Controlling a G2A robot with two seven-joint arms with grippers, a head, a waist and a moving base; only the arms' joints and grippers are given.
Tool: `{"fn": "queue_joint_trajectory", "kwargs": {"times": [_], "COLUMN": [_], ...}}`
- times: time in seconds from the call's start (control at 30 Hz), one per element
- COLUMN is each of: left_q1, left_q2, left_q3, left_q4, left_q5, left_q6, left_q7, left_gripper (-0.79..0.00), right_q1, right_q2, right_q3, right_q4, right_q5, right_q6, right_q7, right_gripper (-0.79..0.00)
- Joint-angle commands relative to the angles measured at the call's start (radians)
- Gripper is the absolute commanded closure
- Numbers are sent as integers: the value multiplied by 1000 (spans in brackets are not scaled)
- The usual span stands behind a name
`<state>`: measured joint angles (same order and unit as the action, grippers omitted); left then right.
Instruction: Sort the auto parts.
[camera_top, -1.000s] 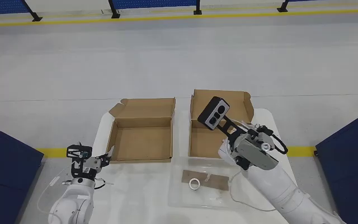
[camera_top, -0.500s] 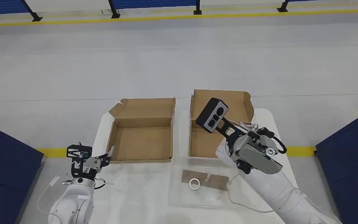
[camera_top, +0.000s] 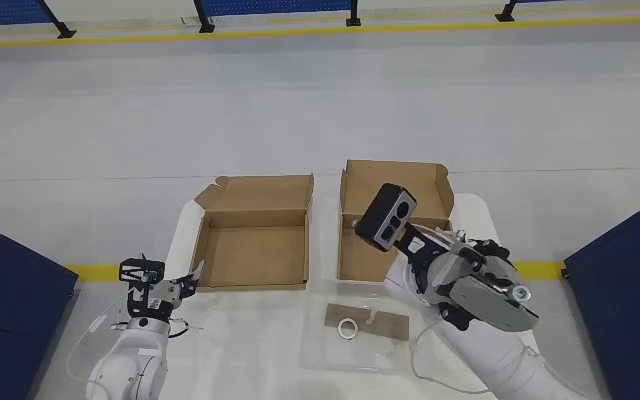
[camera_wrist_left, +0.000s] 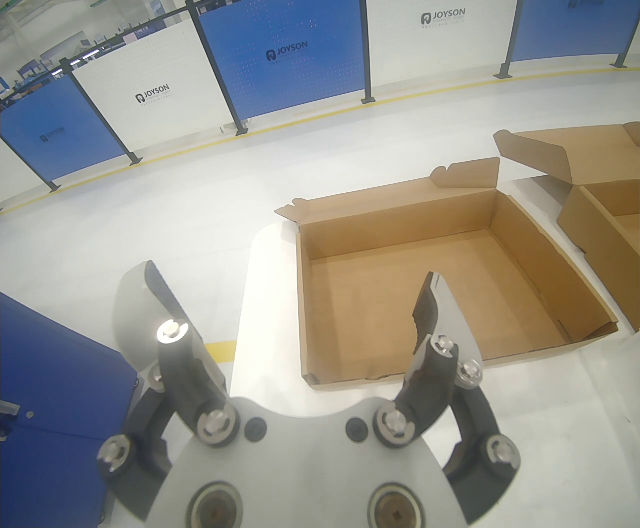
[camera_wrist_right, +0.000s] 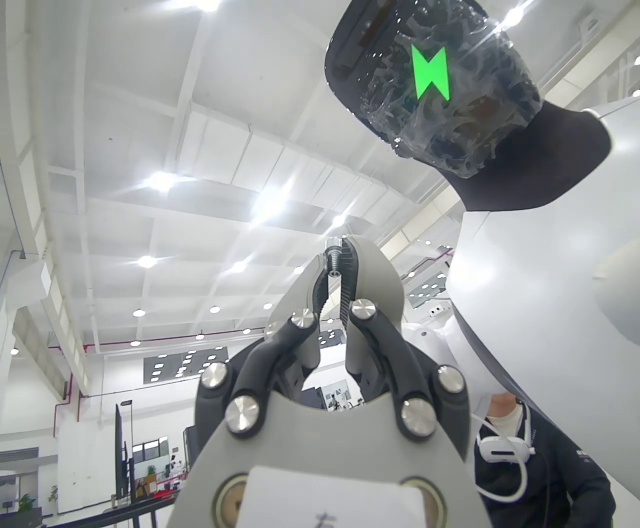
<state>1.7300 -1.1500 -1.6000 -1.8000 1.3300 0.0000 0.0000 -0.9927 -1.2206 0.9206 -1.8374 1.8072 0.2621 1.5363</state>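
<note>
Brand logo print on blue, white partition panels (camera_wrist_left: 280, 65).

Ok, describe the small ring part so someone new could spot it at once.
On the white table, find the clear tray at the near edge, in front of the right cardboard box. A brown card strip lies in it; the ring sits on the strip's left end, a small white hoop, the only round thing there.
</note>
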Motion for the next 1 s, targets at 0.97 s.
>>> {"fn": "queue_joint_trajectory", "kwargs": {"times": [0.97], "left_q1": [0], "left_q2": [0], "left_q3": [0], "left_q4": [0], "left_q5": [0], "left_q6": [0], "left_q7": [0], "left_gripper": [-785], "right_q1": [-110], "right_q2": [-34], "right_q3": [61], "right_q4": [-54], "right_q5": [49], "right_q6": [57], "right_q7": [-39], "right_gripper": [0]}}
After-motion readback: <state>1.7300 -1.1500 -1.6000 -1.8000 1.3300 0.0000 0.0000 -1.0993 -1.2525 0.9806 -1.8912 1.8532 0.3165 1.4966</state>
